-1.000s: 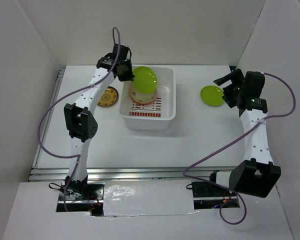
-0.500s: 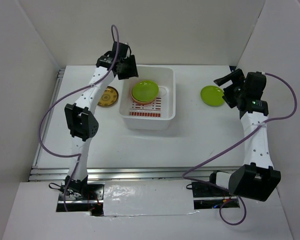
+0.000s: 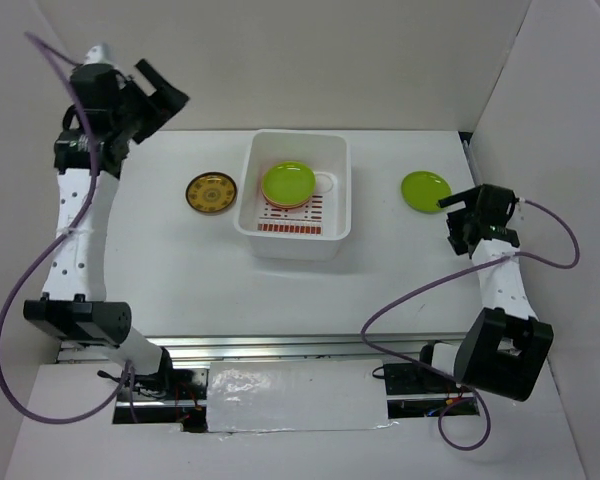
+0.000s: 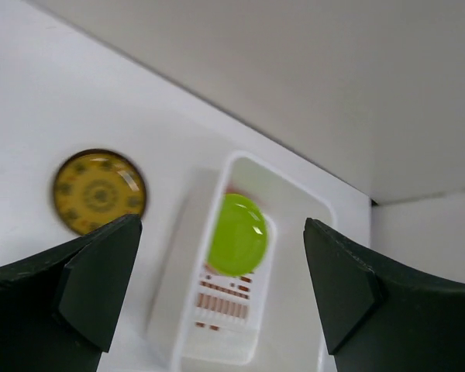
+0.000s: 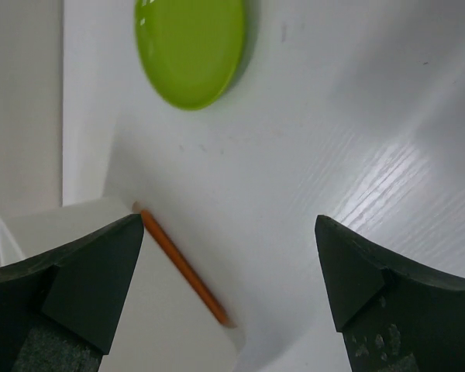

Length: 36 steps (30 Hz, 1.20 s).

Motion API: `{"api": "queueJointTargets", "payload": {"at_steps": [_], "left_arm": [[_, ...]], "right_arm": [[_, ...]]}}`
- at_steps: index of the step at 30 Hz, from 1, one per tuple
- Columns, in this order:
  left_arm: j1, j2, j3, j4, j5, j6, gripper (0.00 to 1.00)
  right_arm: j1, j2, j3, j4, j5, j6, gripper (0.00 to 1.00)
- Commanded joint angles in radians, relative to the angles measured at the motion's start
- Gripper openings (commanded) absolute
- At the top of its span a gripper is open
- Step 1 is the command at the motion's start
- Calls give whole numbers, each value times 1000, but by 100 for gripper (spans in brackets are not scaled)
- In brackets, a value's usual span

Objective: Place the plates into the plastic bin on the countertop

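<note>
Past the rail (image 3: 280,345), open countertop (image 3: 180,280) runs up to the bin (image 3: 298,240). The right gripper (image 3: 454,222), jaws apart and holding nothing, sits low by the right wall, just short of a lime plate (image 3: 426,190). A gold plate (image 3: 212,193) lies left of the bin, apart from it. Inside, a second lime plate (image 3: 288,183) covers a stack, of which only rims show. The left gripper (image 3: 160,88), jaws wide, hangs high at the far left corner

We find the left arm (image 3: 72,215) reaching up the view's left side toward 11 o'clock. The left gripper (image 3: 166,86) sits high, facing 3 o'clock, jaws spread wide. The right arm (image 3: 502,285) stands at the right edge. The right gripper (image 3: 450,224) faces 9 o'clock, jaws likewise parted.
</note>
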<state>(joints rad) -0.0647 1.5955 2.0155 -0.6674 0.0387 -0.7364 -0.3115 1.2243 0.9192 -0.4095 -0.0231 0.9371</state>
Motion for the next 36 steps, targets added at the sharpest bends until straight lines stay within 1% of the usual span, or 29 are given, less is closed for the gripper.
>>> {"api": "queueJointTargets", "payload": {"at_steps": [1, 2, 3, 4, 5, 6, 7, 9, 11, 13, 14, 16, 20, 22, 23, 24, 25, 26, 27, 30, 32, 33, 34, 36], "left_arm": [[138, 3, -205, 6, 64, -43, 99], [161, -9, -242, 31, 79, -35, 99], [184, -43, -285, 49, 92, -26, 99], [225, -60, -367, 67, 108, -11, 99], [247, -77, -403, 86, 142, -5, 99], [268, -106, -441, 110, 156, 0, 99], [301, -118, -493, 115, 161, 5, 99], [318, -161, -527, 114, 150, 8, 99], [316, -189, -566, 129, 153, 8, 99], [309, -212, -592, 147, 168, 2, 99], [302, -210, -594, 146, 171, 5, 99], [305, -200, -589, 127, 174, 12, 99], [318, -201, -592, 115, 162, 25, 99], [318, -209, -595, 117, 156, 26, 99], [319, -201, -595, 115, 159, 26, 99], [319, -198, -591, 115, 159, 25, 99], [322, -197, -589, 117, 165, 23, 99], [321, -189, -590, 115, 165, 23, 99], [327, -186, -586, 111, 165, 22, 99], [333, -177, -577, 108, 162, 26, 99], [335, -169, -575, 106, 155, 29, 99], [339, -167, -575, 109, 156, 29, 99], [339, -164, -575, 108, 158, 29, 99], [342, -157, -578, 111, 159, 26, 99]], "right_arm": [[-70, 49, -103, 311, -52, 63, 99], [-83, 75, -121, 368, -131, 75, 98], [-93, 134, -132, 456, -152, 87, 97], [-101, 165, -138, 495, -173, 98, 96], [-101, 203, -131, 517, -199, 101, 94], [-101, 277, -119, 529, -202, 106, 94], [-100, 311, -108, 535, -207, 114, 94], [-100, 411, -76, 557, -224, 112, 92], [-100, 470, -28, 540, -228, 108, 91], [-92, 550, 27, 508, -241, 108, 88], [-90, 598, 49, 464, -238, 111, 86], [-87, 636, 98, 430, -232, 123, 83], [-75, 667, 115, 417, -179, 160, 74], [-74, 711, 168, 364, -187, 170, 71], [-74, 746, 193, 347, -198, 169, 66], [-67, 759, 220, 292, -195, 164, 62], [-66, 773, 265, 272, -192, 161, 60], [-63, 796, 283, 258, -198, 160, 52], [-63, 803, 305, 233, -198, 161, 48], [-61, 822, 323, 218, -196, 167, 46], [-60, 845, 366, 181, -196, 160, 44], [-58, 854, 397, 169, -198, 146, 41], [-58, 866, 411, 155, -201, 141, 26], [-57, 868, 418, 149, -218, 138, 9]]}}
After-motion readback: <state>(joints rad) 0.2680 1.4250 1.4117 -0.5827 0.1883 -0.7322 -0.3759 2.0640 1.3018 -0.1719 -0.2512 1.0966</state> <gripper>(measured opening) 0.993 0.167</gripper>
